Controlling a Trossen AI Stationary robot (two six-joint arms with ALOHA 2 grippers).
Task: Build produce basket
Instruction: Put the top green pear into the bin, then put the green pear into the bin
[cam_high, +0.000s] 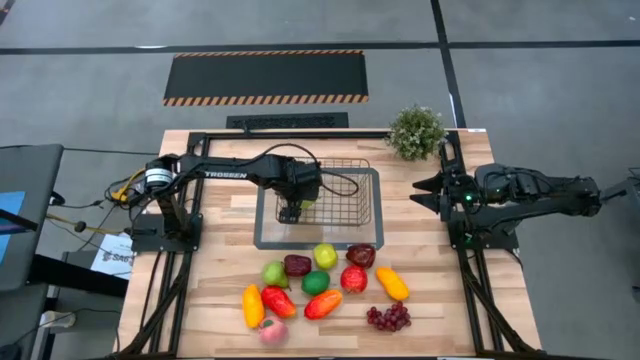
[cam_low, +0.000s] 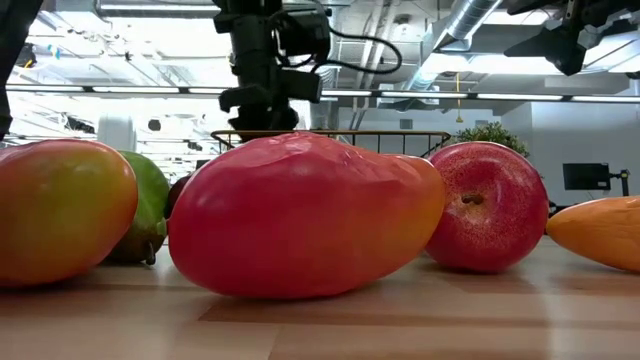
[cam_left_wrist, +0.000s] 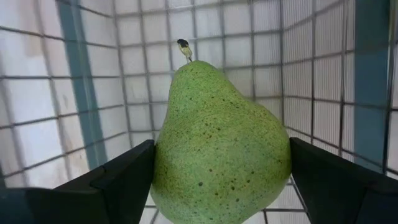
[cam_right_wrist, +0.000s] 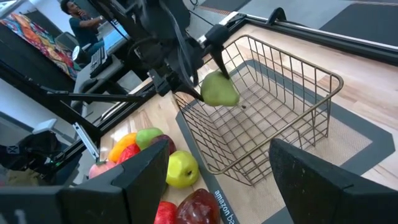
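Note:
My left gripper (cam_high: 290, 207) is over the left part of the wire mesh basket (cam_high: 345, 190) and is shut on a green speckled pear (cam_left_wrist: 221, 149). The right wrist view shows the pear (cam_right_wrist: 219, 90) at about rim height, above the basket's floor (cam_right_wrist: 261, 134). The other produce lies in a cluster on the wood near the table's front edge: a lime-green fruit (cam_high: 275, 272), a maroon one (cam_high: 297, 264), a red-orange mango (cam_low: 305, 215), a red apple (cam_low: 490, 205) and purple grapes (cam_high: 388, 317). My right gripper (cam_high: 422, 190) waits open at the table's right side. My left gripper pinches the pear by its wide lower body (cam_left_wrist: 171, 168) between its two fingers, one finger (cam_left_wrist: 127, 180) on each flank. The fingers come from above, pointing down into the basket. The pear is lifted clear of the mesh floor, with its stem (cam_left_wrist: 185, 48) pointing away from the wrist.
The basket stands on a flat grey, dark-rimmed tray (cam_high: 268, 238). A bushy potted plant (cam_high: 415, 130) stands at the far right corner. Black frame rails (cam_high: 190, 250) run along both sides of the table. A person (cam_right_wrist: 78, 22) shows in the room beyond.

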